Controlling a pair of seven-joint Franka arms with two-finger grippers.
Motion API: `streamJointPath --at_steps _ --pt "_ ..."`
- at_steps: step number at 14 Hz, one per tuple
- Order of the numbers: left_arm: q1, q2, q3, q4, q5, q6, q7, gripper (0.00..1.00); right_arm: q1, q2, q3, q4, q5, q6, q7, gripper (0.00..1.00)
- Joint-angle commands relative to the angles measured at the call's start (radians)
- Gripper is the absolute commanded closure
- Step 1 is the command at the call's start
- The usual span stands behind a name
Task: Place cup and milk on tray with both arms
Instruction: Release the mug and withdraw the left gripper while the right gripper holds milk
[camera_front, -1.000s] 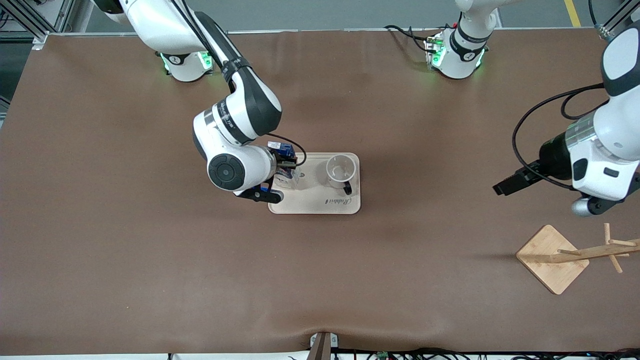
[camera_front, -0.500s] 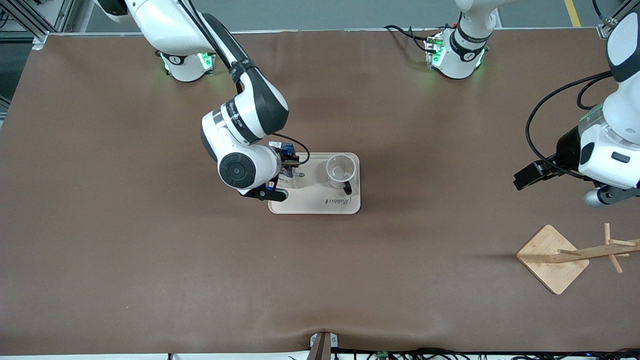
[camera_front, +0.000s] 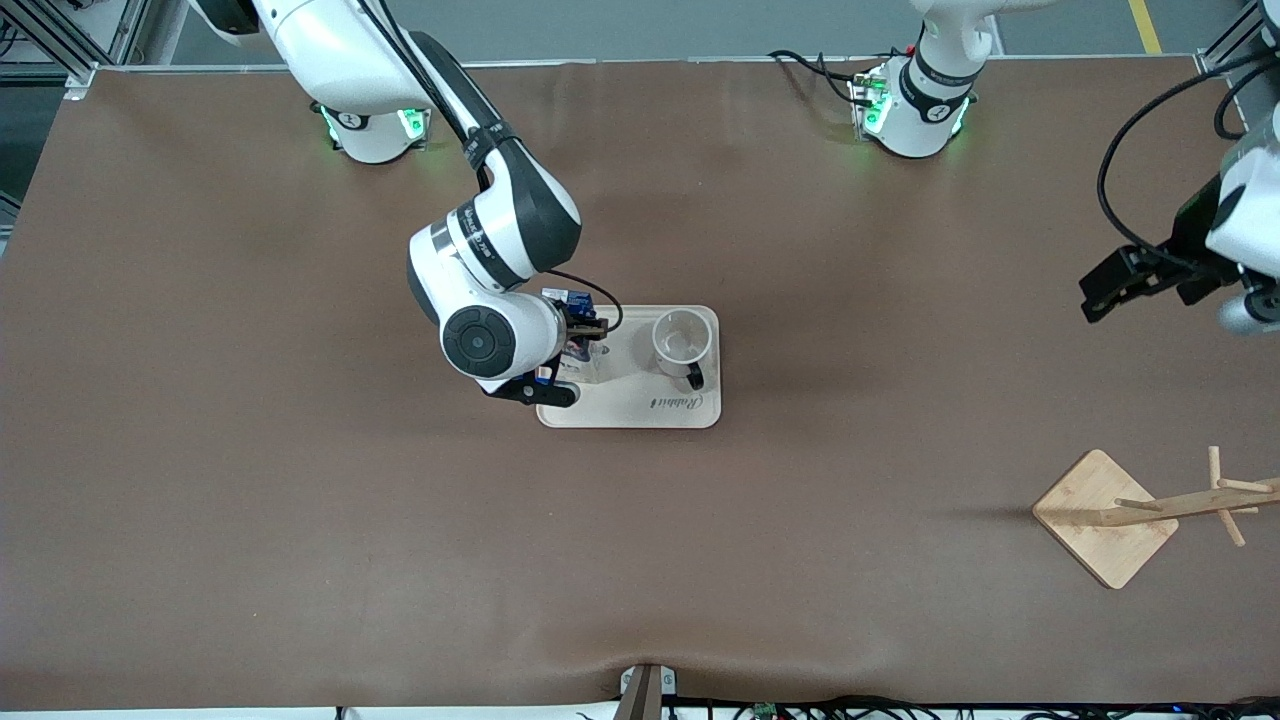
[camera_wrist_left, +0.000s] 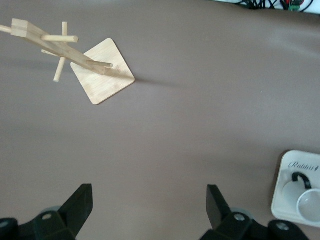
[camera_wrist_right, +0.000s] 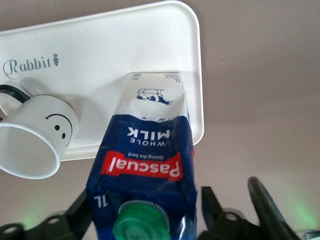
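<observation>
The milk (camera_front: 582, 352), a dark-blue carton with a green cap, stands upright on the cream tray (camera_front: 640, 410) at the end toward the right arm. In the right wrist view the milk (camera_wrist_right: 145, 165) rests on the tray (camera_wrist_right: 100, 50) beside the cup (camera_wrist_right: 35, 145). My right gripper (camera_front: 572, 358) is open, with a finger on each side of the carton's top (camera_wrist_right: 142, 215) and a small gap showing. The white smiley cup (camera_front: 682, 340) stands upright on the tray's other end. My left gripper (camera_front: 1095, 295) is open and empty (camera_wrist_left: 148, 205), over bare table at the left arm's end.
A wooden mug stand with pegs on a square base (camera_front: 1105, 515) stands near the left arm's end, nearer to the front camera; it also shows in the left wrist view (camera_wrist_left: 102, 70). Brown table mat surrounds the tray. The tray corner (camera_wrist_left: 295, 165) and cup (camera_wrist_left: 310, 202) show in the left wrist view.
My left gripper has drawn away from the tray toward the left arm's end of the table and its base. My right wrist shifted slightly toward the tray; milk and cup have stayed put.
</observation>
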Motion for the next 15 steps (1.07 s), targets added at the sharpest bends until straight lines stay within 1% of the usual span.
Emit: streamJointPath --at_steps 1,3,7,8,10,15 --pt "-0.025 -0.114 0.045 -0.148 -0.019 0.044 0.048 0.00 0.007 0.013 -0.004 0.024 -0.016 -0.003 -0.001 0.00" --pt "-0.033 -0.129 0.047 -0.166 -0.021 0.047 0.048 0.00 0.006 0.011 -0.004 0.024 -0.015 -0.003 -0.001 0.00" --pt "-0.025 -0.117 0.045 -0.145 -0.019 0.038 0.055 0.00 0.002 0.008 -0.004 0.026 -0.013 -0.009 -0.001 0.00" --pt "-0.025 -0.118 0.044 -0.145 -0.028 0.024 0.062 0.00 0.000 0.007 -0.004 0.026 -0.012 -0.012 0.000 0.00" --pt "-0.025 -0.117 0.044 -0.142 -0.089 -0.004 0.062 0.00 -0.001 -0.003 -0.006 0.030 -0.015 -0.014 0.002 0.00" --pt "-0.030 -0.112 0.036 -0.142 -0.096 -0.005 0.063 0.00 -0.016 -0.029 -0.015 0.078 -0.016 -0.038 -0.003 0.00"
